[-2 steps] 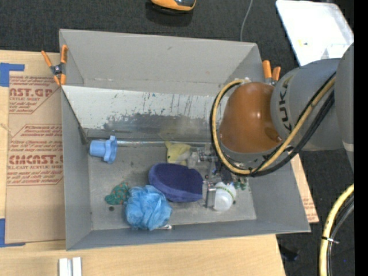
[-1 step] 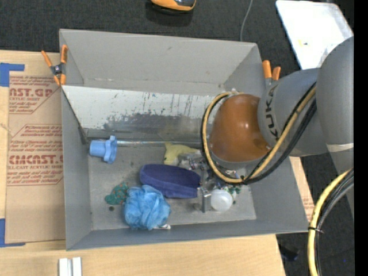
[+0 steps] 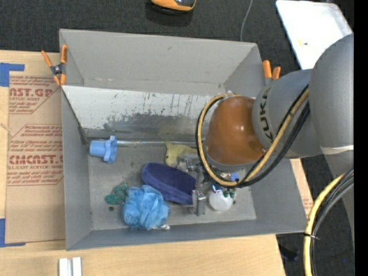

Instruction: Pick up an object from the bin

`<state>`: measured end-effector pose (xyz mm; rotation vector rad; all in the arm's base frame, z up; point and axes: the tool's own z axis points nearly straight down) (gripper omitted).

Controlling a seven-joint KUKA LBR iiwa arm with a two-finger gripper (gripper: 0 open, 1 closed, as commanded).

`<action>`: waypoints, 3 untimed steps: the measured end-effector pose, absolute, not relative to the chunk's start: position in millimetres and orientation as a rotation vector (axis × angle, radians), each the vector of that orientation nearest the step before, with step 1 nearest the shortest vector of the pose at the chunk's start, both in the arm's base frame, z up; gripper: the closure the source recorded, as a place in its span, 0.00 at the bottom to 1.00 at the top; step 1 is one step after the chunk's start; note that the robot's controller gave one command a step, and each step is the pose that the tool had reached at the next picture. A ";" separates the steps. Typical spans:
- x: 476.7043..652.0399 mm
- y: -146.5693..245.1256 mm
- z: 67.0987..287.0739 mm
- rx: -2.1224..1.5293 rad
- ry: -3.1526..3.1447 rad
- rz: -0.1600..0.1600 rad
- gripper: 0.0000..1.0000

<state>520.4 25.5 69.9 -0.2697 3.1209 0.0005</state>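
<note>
Starting at the near wall of the grey metal bin, you have a light blue frilly mesh puff, with a small teal-green crumpled scrap just beside it on the left. Right of the puff, the gripper stands low over the floor at the right end of a dark blue oblong padded pouch. A small white rounded object lies just beside it on the other side.

You cannot tell how wide the claw stands, because the robot's orange domed cover hangs directly above and hides it. Nothing is seen gripped. The pouch is judged the nearest candidate.

Farther back lie a pale yellow lumpy piece and a light blue plastic spool. Both rest at the foot of the far slope, where loose items likely settle.
</note>
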 end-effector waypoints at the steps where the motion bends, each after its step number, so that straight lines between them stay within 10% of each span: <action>1: 523.2 20.1 69.7 -0.318 3.113 -0.001 0.00; 2: 522.2 24.5 70.1 -0.285 3.115 0.001 1.00; 3: 522.2 24.5 70.3 -0.285 3.115 0.001 1.00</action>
